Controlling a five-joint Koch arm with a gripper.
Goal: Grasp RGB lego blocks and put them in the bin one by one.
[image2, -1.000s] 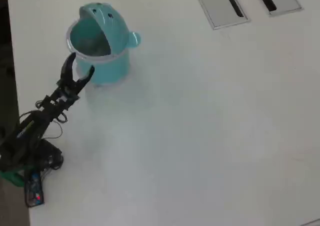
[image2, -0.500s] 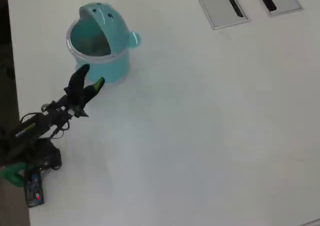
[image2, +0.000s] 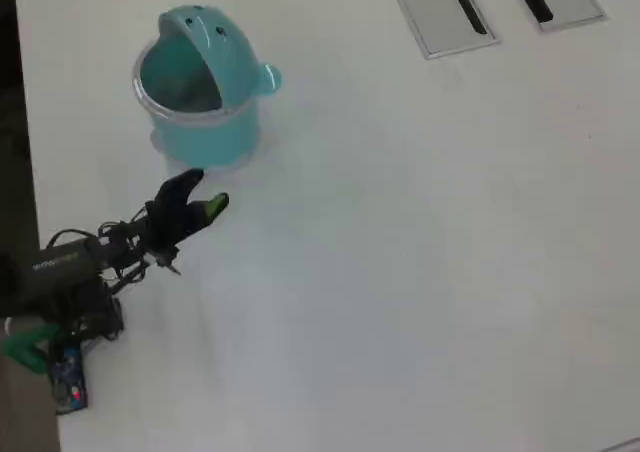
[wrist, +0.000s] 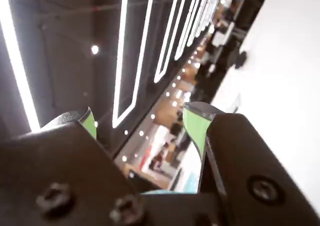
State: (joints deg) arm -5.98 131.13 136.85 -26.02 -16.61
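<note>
Overhead looks straight down; wrist view tilts upward, seemingly ceilingward.

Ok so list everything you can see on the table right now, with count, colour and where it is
bin: one, teal, lid flipped open, upper left of the overhead view.
slotted plates: two, grey with dark slots, top edge right of centre.
table: one, white, fills the view.
lego blocks: none visible on the table.
arm: one, black, lower left.
gripper: one, black with green pads, below the bin; wrist view shows jaws apart and nothing between them.
</note>
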